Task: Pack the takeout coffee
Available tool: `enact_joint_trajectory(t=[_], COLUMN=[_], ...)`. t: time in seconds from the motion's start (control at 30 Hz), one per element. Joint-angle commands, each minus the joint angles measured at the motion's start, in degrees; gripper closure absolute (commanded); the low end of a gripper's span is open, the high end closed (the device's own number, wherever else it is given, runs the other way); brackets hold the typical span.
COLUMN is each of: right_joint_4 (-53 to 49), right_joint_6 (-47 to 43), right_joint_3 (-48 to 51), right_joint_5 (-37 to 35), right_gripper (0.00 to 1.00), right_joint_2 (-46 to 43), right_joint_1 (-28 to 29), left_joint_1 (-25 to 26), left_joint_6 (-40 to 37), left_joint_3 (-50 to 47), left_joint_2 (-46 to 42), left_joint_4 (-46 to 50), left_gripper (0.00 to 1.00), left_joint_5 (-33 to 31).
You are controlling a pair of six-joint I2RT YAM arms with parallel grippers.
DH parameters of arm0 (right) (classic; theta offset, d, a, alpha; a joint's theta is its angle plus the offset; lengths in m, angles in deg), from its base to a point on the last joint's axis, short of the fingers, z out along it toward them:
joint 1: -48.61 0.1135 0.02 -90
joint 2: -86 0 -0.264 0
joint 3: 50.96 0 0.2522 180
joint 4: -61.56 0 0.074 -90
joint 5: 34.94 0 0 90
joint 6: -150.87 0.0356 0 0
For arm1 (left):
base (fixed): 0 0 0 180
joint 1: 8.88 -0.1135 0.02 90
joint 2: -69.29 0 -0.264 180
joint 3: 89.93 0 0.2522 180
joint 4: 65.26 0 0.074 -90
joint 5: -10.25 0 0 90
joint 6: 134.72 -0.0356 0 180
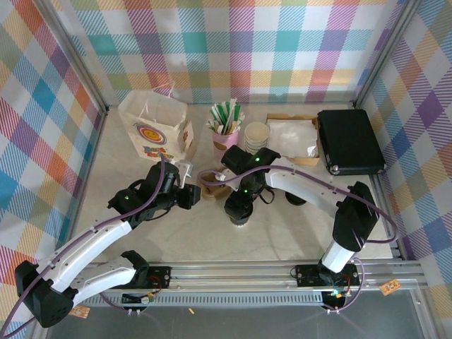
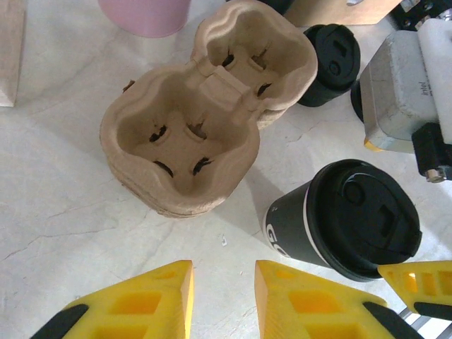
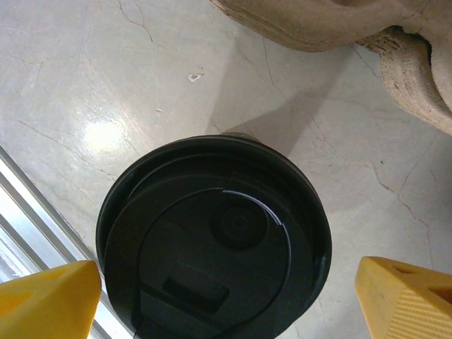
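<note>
Pale marbled tabletop (image 3: 92,85); takeout coffee (image 3: 212,240) upright beside pulp carrier (image 2: 205,120); right gripper (image 3: 226,304) spread wide astride its lid; left gripper (image 2: 222,296) slightly parted, empty; likely light, crushable (grip the wall below the lid).

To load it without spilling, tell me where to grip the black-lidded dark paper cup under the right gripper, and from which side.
Take the black-lidded dark paper cup on its wall just below the lid rim, coming straight down. It stands upright, its round lid flares wider than the wall, and the open right gripper straddles it with a finger either side.
</note>
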Motion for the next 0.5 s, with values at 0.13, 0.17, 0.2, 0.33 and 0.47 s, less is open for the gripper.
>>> enact_joint_trajectory(t=[0.13, 0.17, 0.2, 0.33, 0.47], right_joint_4=[-1.27, -1.27, -1.27, -1.37, -1.66], right_joint_6=[0.36, 0.63, 1.02, 1.92, 4.55], right_joint_3=[-0.82, -0.63, -0.52, 0.40, 0.70], right_joint_5=[0.95, 1.25, 1.48, 1.48, 1.15], right_gripper=[0.13, 0.14, 0.14, 0.16, 0.17], right_joint_2=[1.23, 1.18, 1.25, 1.14, 1.35], right_joint_1=[0.73, 0.72, 0.81, 1.24, 1.67], left_joint_1=[-0.36, -0.36, -0.37, -0.37, -0.36], left_joint_6=[-1.38, -1.45, -1.58, -1.93, -2.26], left_joint_3=[-0.23, -0.08, -0.06, 0.03, -0.03], left_joint_2=[-0.92, -0.89, -0.95, -0.97, -0.96], left_joint_4=[1.74, 1.94, 2.01, 2.29, 2.38], left_gripper=[0.71, 0.71, 0.71, 0.71, 0.71], left_joint_5=[-0.87, -0.86, -0.87, -0.77, -0.61])
